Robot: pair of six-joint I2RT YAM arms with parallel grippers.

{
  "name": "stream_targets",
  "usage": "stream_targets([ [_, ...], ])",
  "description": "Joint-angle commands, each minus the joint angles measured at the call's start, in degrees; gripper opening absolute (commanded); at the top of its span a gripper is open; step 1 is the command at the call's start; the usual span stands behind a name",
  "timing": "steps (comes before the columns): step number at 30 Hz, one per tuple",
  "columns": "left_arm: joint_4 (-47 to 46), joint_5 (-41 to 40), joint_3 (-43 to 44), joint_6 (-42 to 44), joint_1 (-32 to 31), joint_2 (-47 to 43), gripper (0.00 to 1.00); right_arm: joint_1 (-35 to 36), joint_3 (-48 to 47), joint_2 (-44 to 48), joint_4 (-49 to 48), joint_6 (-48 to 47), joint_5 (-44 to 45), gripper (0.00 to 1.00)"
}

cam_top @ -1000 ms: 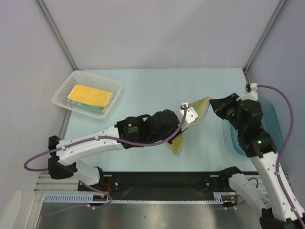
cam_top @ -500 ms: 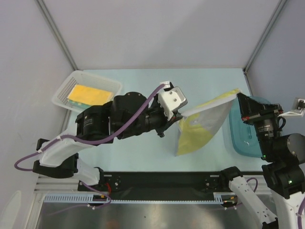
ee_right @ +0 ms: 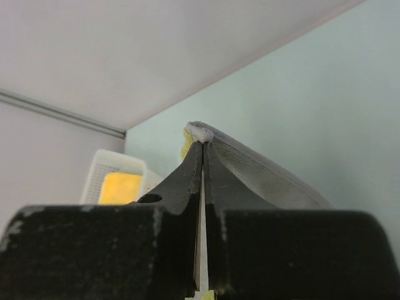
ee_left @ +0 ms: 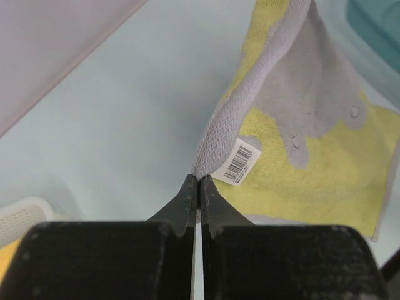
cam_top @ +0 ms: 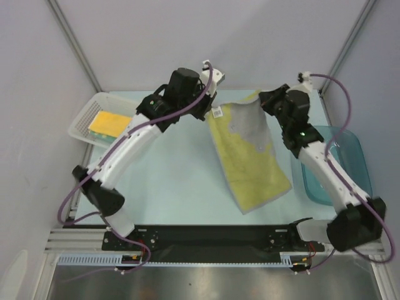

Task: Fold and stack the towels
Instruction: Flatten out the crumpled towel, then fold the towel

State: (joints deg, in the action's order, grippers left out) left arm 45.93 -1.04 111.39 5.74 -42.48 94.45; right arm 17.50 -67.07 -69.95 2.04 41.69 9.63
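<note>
A pale yellow towel (cam_top: 249, 162) with grey patches and a barcode tag (cam_top: 217, 112) is stretched between both grippers at the far side of the table. Its lower end swings above the table toward the near edge. My left gripper (cam_top: 210, 107) (ee_left: 199, 180) is shut on the towel's grey woven edge (ee_left: 234, 119) at the tagged corner. At the opposite top corner my right gripper (cam_top: 265, 100) (ee_right: 204, 142) is shut on the towel (ee_right: 200, 132). Folded towels (cam_top: 114, 125), yellow over teal, lie stacked in the white basket.
The white mesh basket (cam_top: 145, 112) (ee_right: 109, 164) stands at the far left of the table. A blue translucent tub (cam_top: 347, 156) (ee_left: 378, 31) sits at the right edge, beside the right arm. Grey walls close in the back and sides.
Both arms have swung to the far side of the table, carrying the towel. It went from bunched, to hanging mid-table, to spread out long between the grippers.
</note>
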Motion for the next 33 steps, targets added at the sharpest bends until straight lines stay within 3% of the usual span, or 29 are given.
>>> stream_targets([
  [1, -6.6, 9.4, 1.0, 4.5, 8.3, 10.2, 0.00, -1.2, -2.2, -10.4, -15.1, -1.4, -1.3, 0.00],
  [6, -7.1, 13.8, 16.6, 10.2, 15.5, 26.3, 0.00, -3.3, -13.5, -34.1, -25.3, 0.1, -12.1, 0.00],
  [9, -6.8, 13.9, 26.8, 12.6, 17.3, 35.2, 0.01, -5.1, -22.0, -42.3, -28.6, 2.2, -17.6, 0.00],
  [13, -9.6, 13.3, 28.0, 13.7, 18.7, 38.3, 0.00, -7.4, -31.7, -52.5, -27.0, 2.6, -22.6, 0.00],
  [17, -12.4, 15.0, 20.1, 14.1, 18.7, 35.3, 0.00, -9.7, -33.0, -53.7, -26.3, 2.0, -25.7, 0.00],
  [21, -11.3, 16.6, 17.5, 14.0, 17.7, 33.4, 0.00, -12.0, -30.0, -51.9, -24.0, 2.2, -27.5, 0.00],
  [29, -8.2, 17.6, 14.2, 11.2, 13.9, 31.8, 0.00, -15.7, -29.4, -47.4, 0.8, -4.6, -32.9, 0.00],
  [33, -9.5, 17.4, 10.4, 10.7, 12.5, 30.2, 0.00, -16.8, -26.5, -45.0, 5.8, -8.0, -35.6, 0.00],
])
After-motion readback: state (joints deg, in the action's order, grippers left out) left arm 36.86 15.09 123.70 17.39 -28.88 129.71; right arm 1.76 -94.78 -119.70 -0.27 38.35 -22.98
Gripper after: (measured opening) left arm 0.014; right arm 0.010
